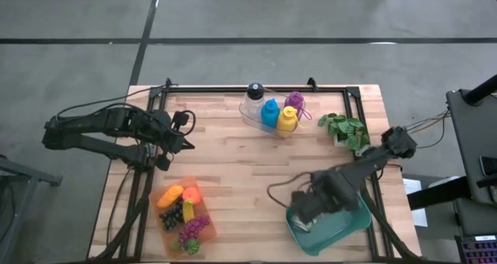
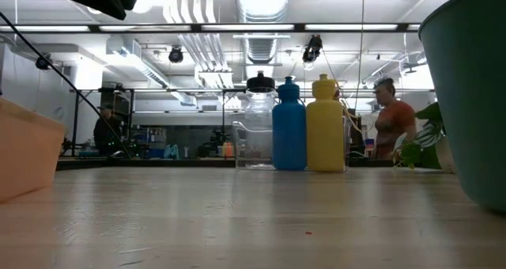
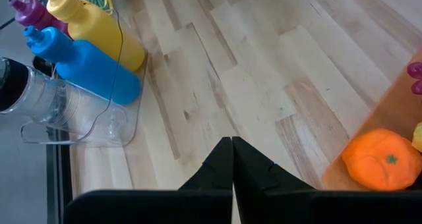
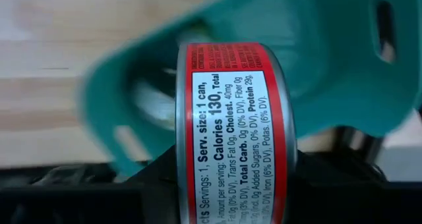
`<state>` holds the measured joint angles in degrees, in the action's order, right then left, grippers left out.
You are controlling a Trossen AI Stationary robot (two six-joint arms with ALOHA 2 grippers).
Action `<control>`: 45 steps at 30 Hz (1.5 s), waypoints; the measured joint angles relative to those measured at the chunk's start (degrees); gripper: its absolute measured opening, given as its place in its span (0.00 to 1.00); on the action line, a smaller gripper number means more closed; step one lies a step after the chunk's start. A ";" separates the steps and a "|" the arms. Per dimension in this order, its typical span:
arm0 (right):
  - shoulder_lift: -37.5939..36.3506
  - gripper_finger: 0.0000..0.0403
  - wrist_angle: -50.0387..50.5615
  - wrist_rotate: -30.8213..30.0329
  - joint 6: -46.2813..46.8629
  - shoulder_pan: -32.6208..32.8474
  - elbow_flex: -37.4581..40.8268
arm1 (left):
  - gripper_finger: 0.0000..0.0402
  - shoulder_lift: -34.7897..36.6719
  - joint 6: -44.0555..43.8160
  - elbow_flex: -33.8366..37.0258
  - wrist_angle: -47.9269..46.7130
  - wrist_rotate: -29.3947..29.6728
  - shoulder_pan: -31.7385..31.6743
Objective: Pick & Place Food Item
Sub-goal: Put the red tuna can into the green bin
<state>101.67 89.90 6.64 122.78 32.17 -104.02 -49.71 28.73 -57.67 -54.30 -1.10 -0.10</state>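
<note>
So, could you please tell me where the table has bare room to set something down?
The widest bare wood lies mid-table, between the bottle rack, the orange fruit tray and the teal bin. It is crowded at the back by the bottles and plant, and over the bin, where the right gripper holds a can.

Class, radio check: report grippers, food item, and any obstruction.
Right gripper shut on can, over teal bin. Left gripper shut, empty, beside orange tray. Nothing seen in the way.
</note>
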 joint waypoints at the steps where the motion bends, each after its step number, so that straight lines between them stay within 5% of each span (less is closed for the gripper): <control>1: -0.05 0.30 0.15 0.90 1.61 0.97 1.28 | 0.00 0.00 0.11 0.00 0.00 0.02 0.00; 16: 0.46 0.30 -2.22 2.53 9.27 6.08 13.85 | 0.00 0.00 1.33 0.96 0.45 0.02 -0.02; 38: 0.46 0.31 -22.50 2.42 7.08 6.30 33.32 | 0.00 0.00 1.29 18.54 12.81 0.00 0.00; 45: 0.43 0.50 -22.76 2.87 7.05 6.29 33.96 | 0.00 0.00 1.31 18.86 13.04 0.02 0.00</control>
<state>102.10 67.14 9.51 129.82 38.46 -70.06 -49.71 30.04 -38.81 -41.26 -1.08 -0.10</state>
